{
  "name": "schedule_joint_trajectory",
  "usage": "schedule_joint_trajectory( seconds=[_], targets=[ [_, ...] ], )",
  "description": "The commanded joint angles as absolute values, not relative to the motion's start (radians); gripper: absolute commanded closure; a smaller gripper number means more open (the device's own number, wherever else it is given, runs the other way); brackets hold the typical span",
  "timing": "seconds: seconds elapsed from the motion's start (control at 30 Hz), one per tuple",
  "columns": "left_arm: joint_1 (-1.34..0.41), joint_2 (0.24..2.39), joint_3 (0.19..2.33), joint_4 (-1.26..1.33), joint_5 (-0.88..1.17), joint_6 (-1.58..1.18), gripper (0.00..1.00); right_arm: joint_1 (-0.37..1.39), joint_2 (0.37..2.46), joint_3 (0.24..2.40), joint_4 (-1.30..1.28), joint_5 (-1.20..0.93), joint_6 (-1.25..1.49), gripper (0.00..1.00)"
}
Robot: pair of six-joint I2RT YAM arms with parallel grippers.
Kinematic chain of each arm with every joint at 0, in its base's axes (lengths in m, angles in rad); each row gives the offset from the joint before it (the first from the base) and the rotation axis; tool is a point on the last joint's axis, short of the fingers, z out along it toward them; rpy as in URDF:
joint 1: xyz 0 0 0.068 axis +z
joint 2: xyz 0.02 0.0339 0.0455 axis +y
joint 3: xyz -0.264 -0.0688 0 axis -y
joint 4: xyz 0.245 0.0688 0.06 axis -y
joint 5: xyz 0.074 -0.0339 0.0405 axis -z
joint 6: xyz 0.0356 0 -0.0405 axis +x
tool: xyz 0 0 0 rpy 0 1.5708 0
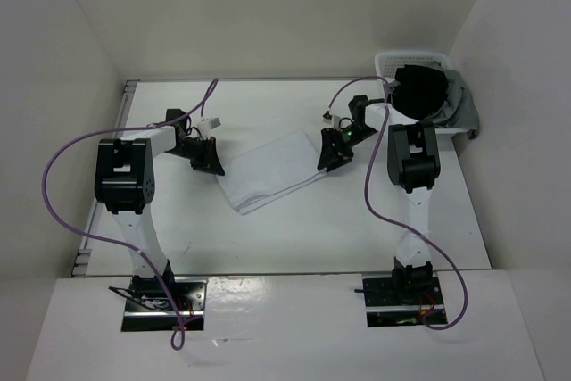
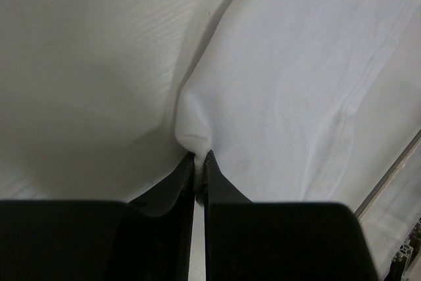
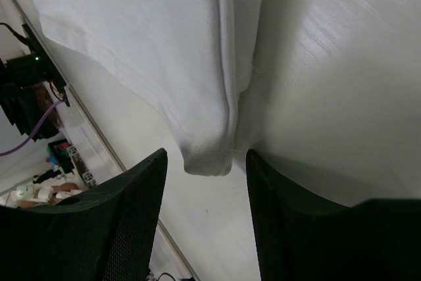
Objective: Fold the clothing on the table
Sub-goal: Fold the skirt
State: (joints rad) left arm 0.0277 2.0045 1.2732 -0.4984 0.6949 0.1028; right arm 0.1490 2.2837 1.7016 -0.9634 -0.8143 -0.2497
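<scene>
The white clothing (image 1: pixel 272 169) lies folded in a slanted strip in the middle of the table (image 1: pixel 294 234). At its left end, my left gripper (image 1: pixel 214 165) is shut on a pinched corner of the clothing (image 2: pixel 289 83); in the left wrist view the fabric bunches between the tips of that gripper (image 2: pixel 200 157). My right gripper (image 1: pixel 328 161) stands open at the strip's right end. In the right wrist view a folded corner of the clothing (image 3: pixel 164 44) lies between the fingertips of my right gripper (image 3: pixel 206 154), touching neither finger.
A white perforated basket (image 1: pixel 406 62) with a dark garment (image 1: pixel 419 91) sits at the back right corner, close behind the right arm. A metal rail (image 1: pixel 89 225) runs along the table's left edge. Purple cables loop over both arms.
</scene>
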Motion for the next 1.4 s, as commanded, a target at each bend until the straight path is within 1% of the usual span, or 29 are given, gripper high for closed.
schedule_joint_trajectory(
  seconds=[0.0, 0.13, 0.43, 0.6, 0.63, 0.67, 0.73, 0.77, 0.87, 1.07, 1.1, 1.23, 1.37],
  targets=[
    [0.031, 1.974, 1.256, -0.532, 0.724, 0.14, 0.95, 0.152, 2.318, 1.713, -0.977, -0.81, -0.284, 0.42],
    [0.031, 1.974, 1.256, -0.532, 0.724, 0.14, 0.95, 0.152, 2.318, 1.713, -0.977, -0.819, -0.293, 0.41],
    [0.031, 1.974, 1.256, -0.532, 0.733, 0.14, 0.95, 0.152, 2.345, 1.713, -0.986, -0.838, -0.302, 0.42],
    [0.031, 1.974, 1.256, -0.541, 0.733, 0.149, 0.95, 0.152, 2.365, 1.723, -0.996, -0.847, -0.302, 0.49],
    [0.031, 1.974, 1.256, -0.541, 0.733, 0.149, 0.95, 0.152, 2.365, 1.723, -0.996, -0.847, -0.302, 0.49],
    [0.031, 1.974, 1.256, -0.541, 0.733, 0.149, 0.95, 0.152, 2.365, 1.723, -0.996, -0.847, -0.302, 0.52],
    [0.031, 1.974, 1.256, -0.541, 0.733, 0.149, 0.95, 0.152, 2.375, 1.723, -0.996, -0.847, -0.302, 0.53],
    [0.031, 1.974, 1.256, -0.541, 0.733, 0.149, 0.95, 0.152, 2.375, 1.732, -0.996, -0.847, -0.302, 0.55],
    [0.031, 1.974, 1.256, -0.541, 0.733, 0.149, 0.95, 0.152, 2.384, 1.741, -1.005, -0.856, -0.302, 0.57],
    [0.031, 1.983, 1.256, -0.541, 0.742, 0.149, 0.95, 0.152, 2.384, 1.75, -1.005, -0.844, -0.293, 0.77],
    [0.031, 1.983, 1.256, -0.541, 0.742, 0.149, 0.95, 0.152, 2.373, 1.759, -1.005, -0.829, -0.293, 0.84],
    [0.031, 1.983, 1.256, -0.541, 0.742, 0.158, 0.95, 0.152, 2.341, 1.779, -1.005, -0.77, -0.269, 1.0],
    [0.031, 1.983, 1.256, -0.541, 0.742, 0.158, 0.95, 0.152, 2.303, 1.805, -0.985, -0.687, -0.244, 1.0]
  ],
)
